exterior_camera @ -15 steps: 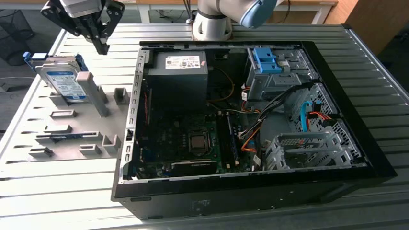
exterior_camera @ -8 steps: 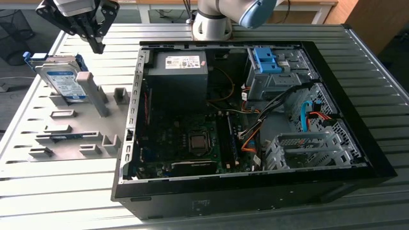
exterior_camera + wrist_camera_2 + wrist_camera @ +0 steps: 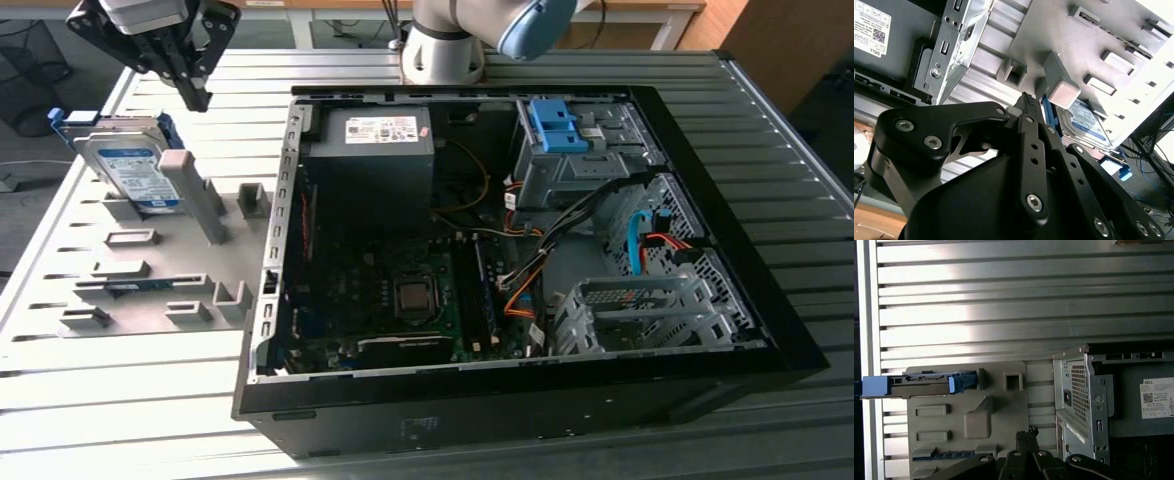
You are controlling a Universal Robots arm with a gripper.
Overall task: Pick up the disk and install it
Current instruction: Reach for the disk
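Clenched, empty gripper (image 3: 199, 103) near the upright disk (image 3: 132, 166).
Stands silver-grey, blue-railed, in a grey holder (image 3: 134, 272) on ribbed metal bench (image 3: 120, 415); partly masked by a post (image 3: 1061, 86) in the second wrist view.

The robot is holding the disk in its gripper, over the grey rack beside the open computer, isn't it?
No. The gripper is shut and holds nothing. The disk stands on edge in the grey rack beside the open computer, with the gripper over the rack, as the exterior view shows.
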